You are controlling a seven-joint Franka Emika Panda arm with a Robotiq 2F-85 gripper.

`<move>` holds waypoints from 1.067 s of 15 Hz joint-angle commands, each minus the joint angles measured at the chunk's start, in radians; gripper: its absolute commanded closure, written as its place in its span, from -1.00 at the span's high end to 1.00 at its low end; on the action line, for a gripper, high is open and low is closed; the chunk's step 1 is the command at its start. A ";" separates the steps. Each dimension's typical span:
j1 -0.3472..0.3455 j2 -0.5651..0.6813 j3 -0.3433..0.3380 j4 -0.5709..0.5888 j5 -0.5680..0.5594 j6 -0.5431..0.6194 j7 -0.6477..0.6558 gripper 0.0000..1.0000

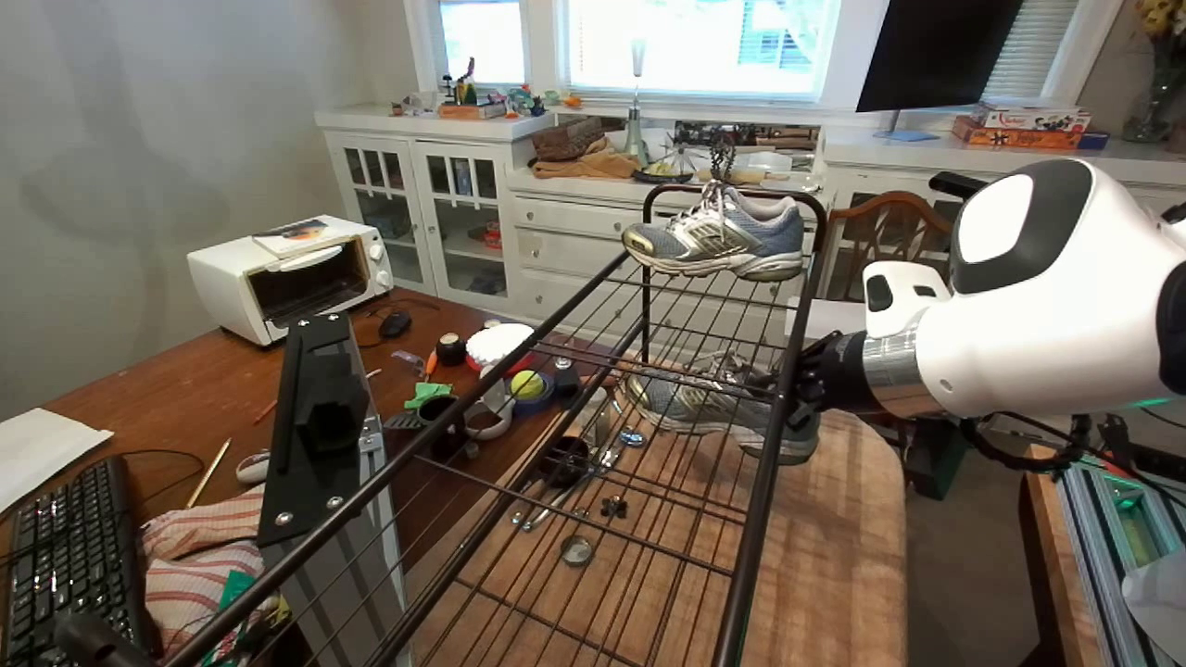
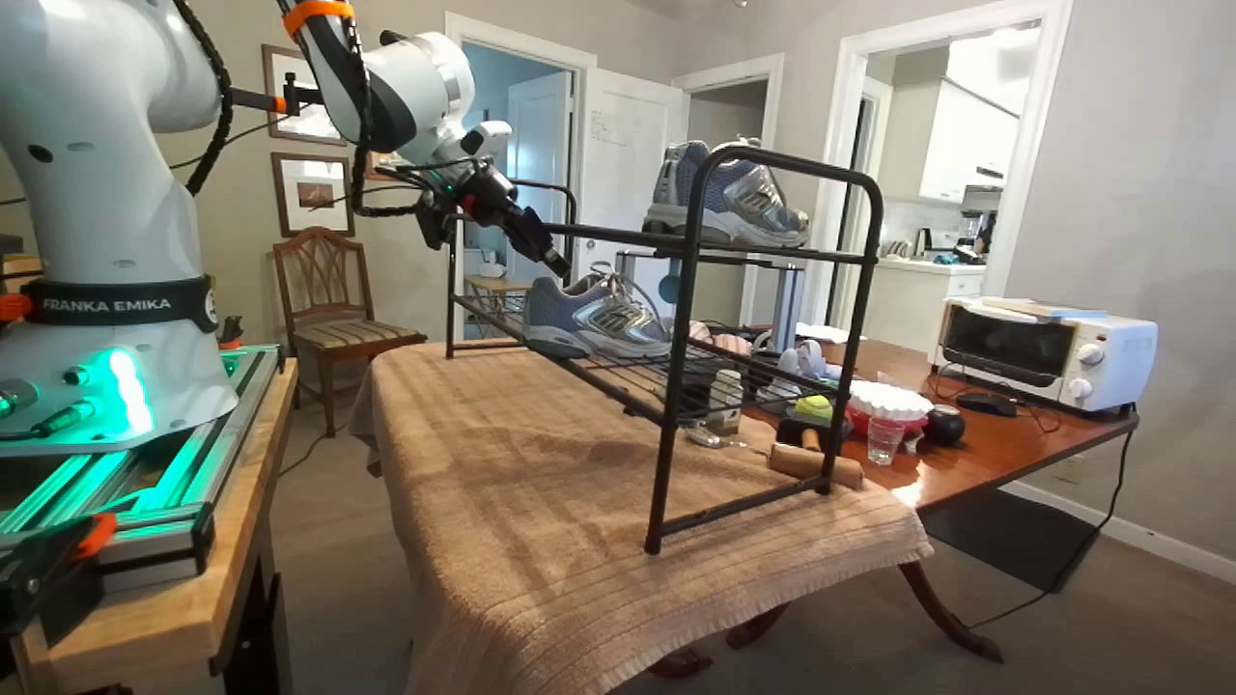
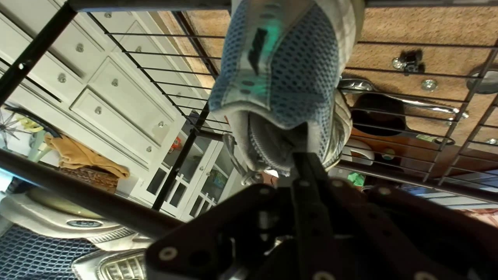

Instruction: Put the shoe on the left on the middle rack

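Resting sole-down on the middle rack [image 2: 618, 390]: grey-silver shoe [image 2: 603, 314]. Fingers [image 3: 309, 167] fully together, holding nothing, at the shoe's collar [image 3: 243, 134]; can't tell if touching. Other sneaker [image 1: 723, 236] on tier [image 2: 608, 233] above the middle rack. Tan towel [image 2: 541, 463] below the middle rack, over bench [image 1: 185, 389]. Toaster oven [image 2: 1043, 352] on bench, well apart from the middle rack.

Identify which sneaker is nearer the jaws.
The sneaker on the middle rack; the jaws are by its ankle opening. The other sneaker sits on the top tier.
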 commanded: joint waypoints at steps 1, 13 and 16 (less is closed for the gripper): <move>-0.004 -0.046 0.010 0.000 0.021 0.041 -0.023 -1.00; -0.054 -0.036 -0.020 -0.001 0.012 0.311 -0.027 -1.00; -0.093 -0.006 -0.027 0.000 0.025 0.383 -0.068 -1.00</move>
